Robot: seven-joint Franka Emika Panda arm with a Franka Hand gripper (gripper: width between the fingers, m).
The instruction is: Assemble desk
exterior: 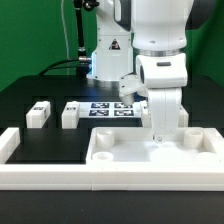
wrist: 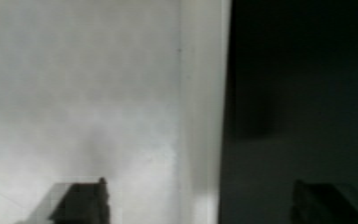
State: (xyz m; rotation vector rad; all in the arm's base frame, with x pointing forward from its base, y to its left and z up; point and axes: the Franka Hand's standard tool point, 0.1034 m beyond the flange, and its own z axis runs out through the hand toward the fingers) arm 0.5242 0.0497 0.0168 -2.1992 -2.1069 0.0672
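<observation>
Where gripper hangs, tabletop seemingly lies crosswise.

Exterior view is coming through bright and even for me. The white tabletop nearly washes out, so I can hardly separate its rim edges. Shadows under the loose legs are short and soft. The black table swallows detail, with a faint sheen beside the marker board and a small blue glow at the arm's base. The picture's coarse. Wrist view is soft and out of focus: one half pale grey, the other near-black, the fingertips just dark smudges.
</observation>
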